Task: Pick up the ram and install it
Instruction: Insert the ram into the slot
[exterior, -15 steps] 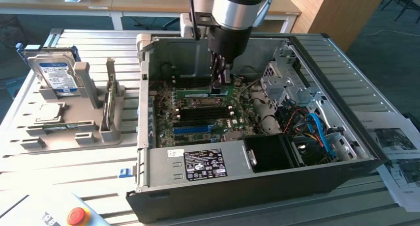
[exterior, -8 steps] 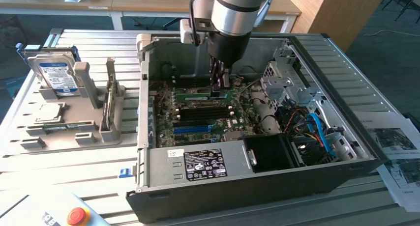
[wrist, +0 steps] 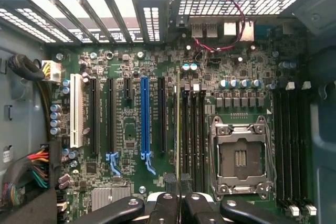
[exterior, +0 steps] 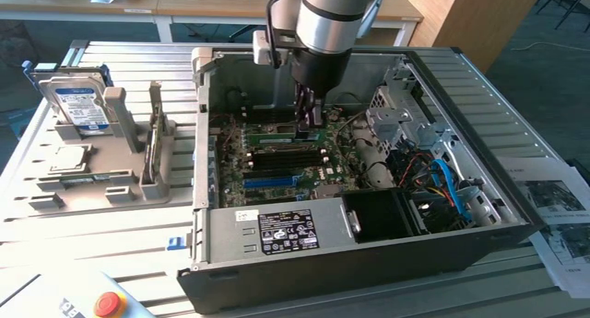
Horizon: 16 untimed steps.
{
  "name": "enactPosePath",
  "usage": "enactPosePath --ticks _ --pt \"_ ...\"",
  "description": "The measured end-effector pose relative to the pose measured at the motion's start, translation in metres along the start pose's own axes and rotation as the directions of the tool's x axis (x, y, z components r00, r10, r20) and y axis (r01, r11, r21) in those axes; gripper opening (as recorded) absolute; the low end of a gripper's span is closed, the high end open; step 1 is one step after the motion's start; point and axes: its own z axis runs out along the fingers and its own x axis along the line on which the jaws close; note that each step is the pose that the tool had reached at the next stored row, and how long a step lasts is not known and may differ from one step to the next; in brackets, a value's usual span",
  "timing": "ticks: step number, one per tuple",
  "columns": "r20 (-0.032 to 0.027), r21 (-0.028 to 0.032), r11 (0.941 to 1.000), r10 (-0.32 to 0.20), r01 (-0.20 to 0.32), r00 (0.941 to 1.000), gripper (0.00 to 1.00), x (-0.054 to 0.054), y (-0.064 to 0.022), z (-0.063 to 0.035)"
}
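Observation:
My gripper [exterior: 309, 122] reaches down inside the open computer case [exterior: 516, 214], over the motherboard [exterior: 276, 169]. It is shut on the ram [exterior: 275, 132], a thin green stick that juts sideways from the fingers. In the wrist view the ram [wrist: 178, 129] appears edge-on as a narrow line running away from the gripper [wrist: 179, 205]. It lies along the outermost of the black memory slots [wrist: 193, 129]. I cannot tell whether it touches that slot.
An empty processor socket [wrist: 240, 153] lies beside the memory slots, and a blue expansion slot [wrist: 145, 116] on their other side. A grey holder [exterior: 101, 186] at the exterior view's left carries a hard drive [exterior: 81, 107] and a silver processor [exterior: 69, 159]. A red button [exterior: 109, 304] sits near the front.

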Motion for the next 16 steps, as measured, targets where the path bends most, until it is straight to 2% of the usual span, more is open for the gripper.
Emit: enactPosePath --ticks 9,13,16 --pt "-0.0002 -0.0001 1.0000 -0.007 0.007 1.0000 0.12 -0.0004 -0.0083 -0.0001" --pt "-0.0003 -0.0001 1.0000 -0.007 0.007 1.0000 0.12 -0.0004 -0.0084 -0.0001" --pt "-0.0002 0.0000 1.0000 -0.008 0.008 1.0000 0.12 -0.0004 -0.0086 0.0036"
